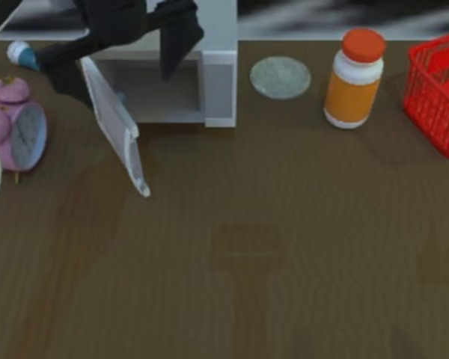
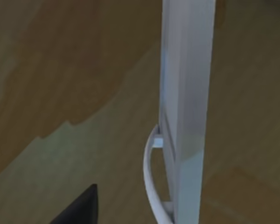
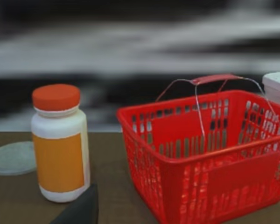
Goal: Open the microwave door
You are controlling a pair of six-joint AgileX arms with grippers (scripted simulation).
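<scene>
At eleven o'clock on the table sits the microwave, its cavity facing me. The microwave door is swung wide, its long edge running from the hinge at the cavity's left corner down toward five o'clock, handle at the free end. My left arm reaches over the top of the appliance, above the door's hinge end; I cannot tell whether its pincer is apart or together. From the wrist camera the door stands edge-on, just beside the pincer, not touching it. Further opening, I judge, means pushing toward nine o'clock. My right arm is parked off to the right, facing a red basket and an orange bottle.
</scene>
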